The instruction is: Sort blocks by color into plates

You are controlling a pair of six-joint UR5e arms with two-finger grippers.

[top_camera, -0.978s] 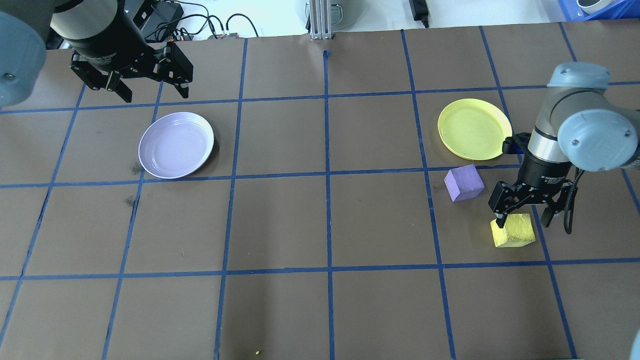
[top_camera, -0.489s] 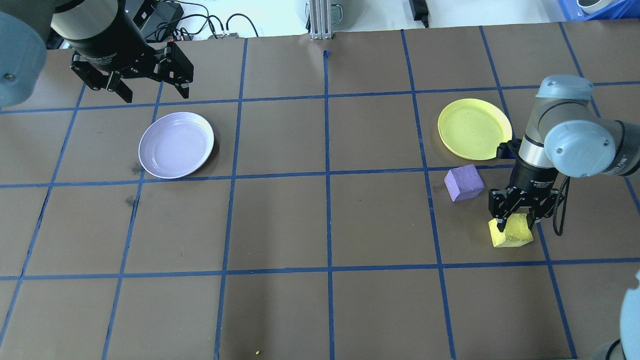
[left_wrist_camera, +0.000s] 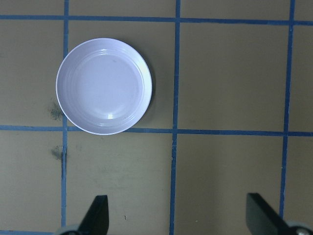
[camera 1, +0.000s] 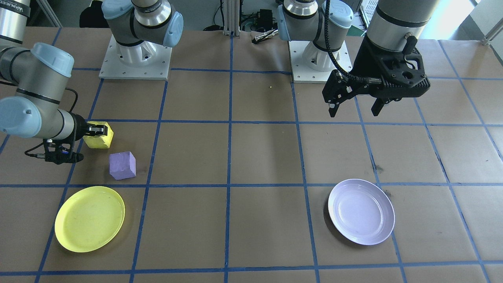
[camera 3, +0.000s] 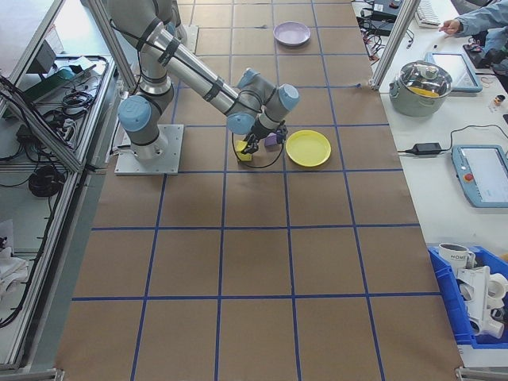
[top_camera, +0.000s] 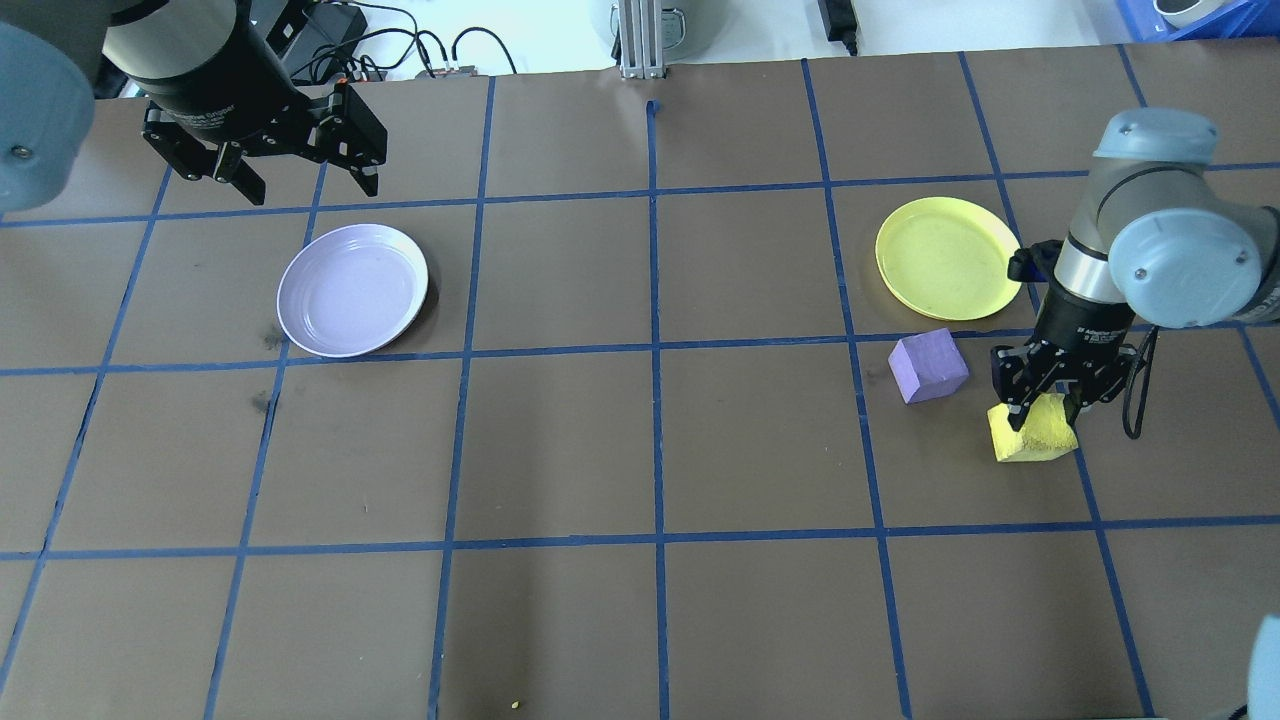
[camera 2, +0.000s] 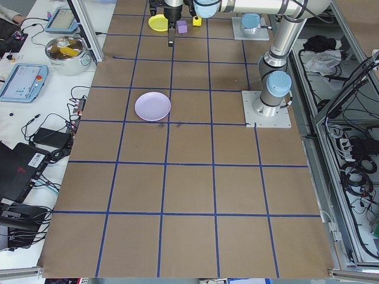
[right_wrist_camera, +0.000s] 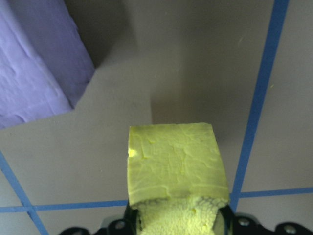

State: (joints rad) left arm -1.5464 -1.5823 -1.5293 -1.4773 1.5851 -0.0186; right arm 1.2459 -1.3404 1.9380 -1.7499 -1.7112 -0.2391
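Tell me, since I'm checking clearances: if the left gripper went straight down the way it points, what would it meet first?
Probably bare table paper. The left gripper points down with open fingers, and the lavender plate lies ahead of it, off to one side. Depth is hard to judge.

Two robot arms made of silver-grey metal tubes with pale blue rounded joint caps, each rising from a white square base plate fixed with small screws. Each ends in a black two-finger gripper, the left gripper point(top_camera: 298, 182) and the right gripper point(top_camera: 1043, 412), each with white lettering on its black collar. A thin black cable loops beside the right wrist.
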